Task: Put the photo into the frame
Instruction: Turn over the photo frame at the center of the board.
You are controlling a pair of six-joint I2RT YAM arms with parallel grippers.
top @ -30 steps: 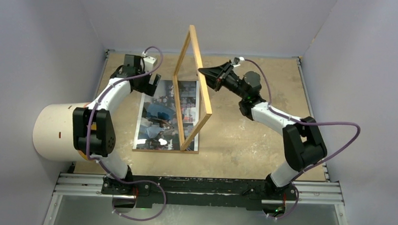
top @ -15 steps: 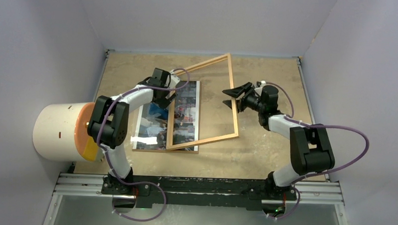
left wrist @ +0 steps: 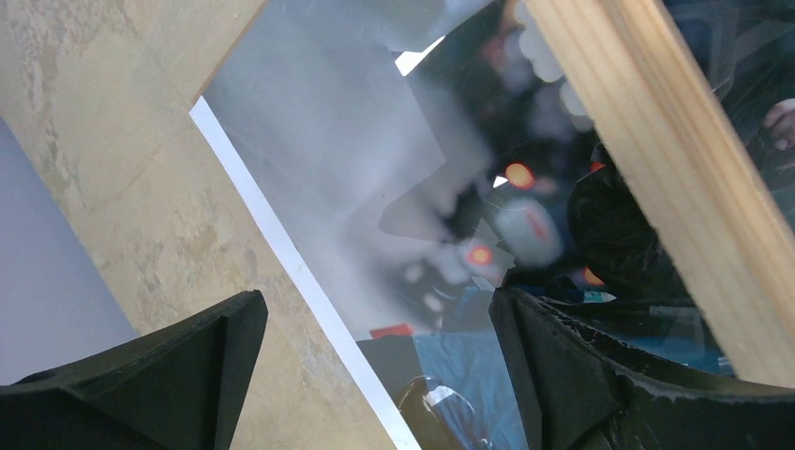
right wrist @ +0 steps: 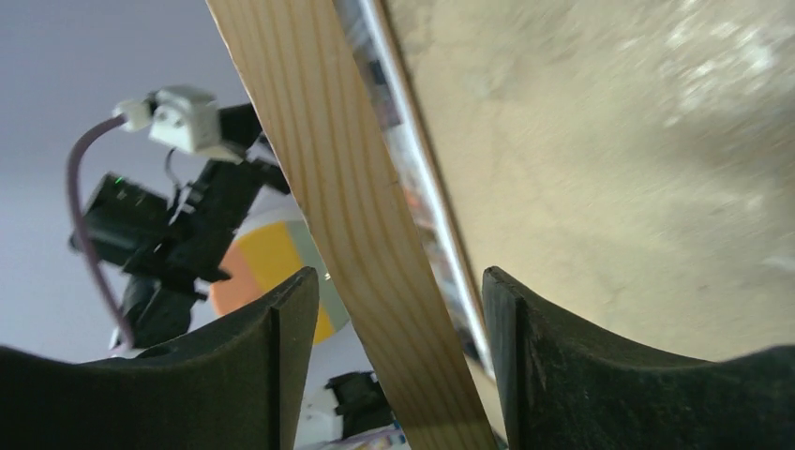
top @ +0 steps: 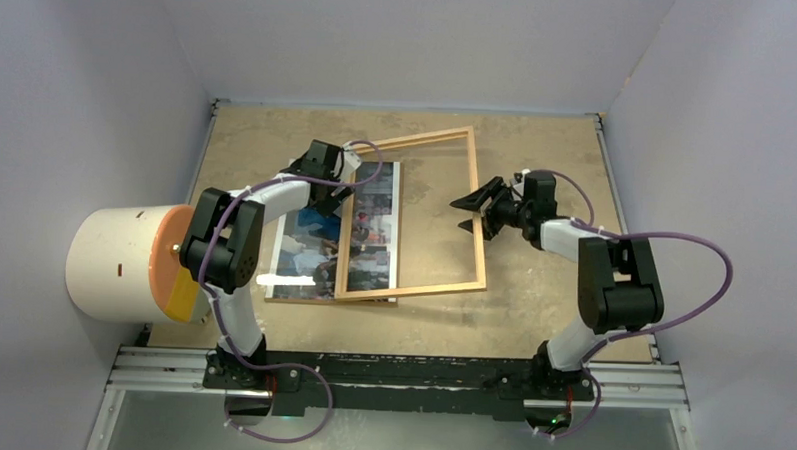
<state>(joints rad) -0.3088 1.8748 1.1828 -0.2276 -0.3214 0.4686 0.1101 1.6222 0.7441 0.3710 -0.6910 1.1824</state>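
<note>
The large glossy colour photo (top: pixel 309 250) of people in dark, blue and white tones lies flat, picture side up, on the mottled sandy-brown tabletop (top: pixel 547 160), left of centre. The big rectangular frame (top: pixel 412 291) of thin light-wood moulding lies askew over it. Its left rail crosses the print lengthways, so the photo's right part shows through the open frame while its left part stays uncovered, and the frame's right half sits over bare table. Whether that right side rests fully on the table I cannot tell. The left gripper (left wrist: pixel 375 305) hangs over the photo's far left area, just beside the frame's left rail, with its black fingers spread wide and nothing between them. The right gripper (right wrist: pixel 398 279) straddles the frame's right rail, its jaws parted wider than the wood and not clamping it.
</note>
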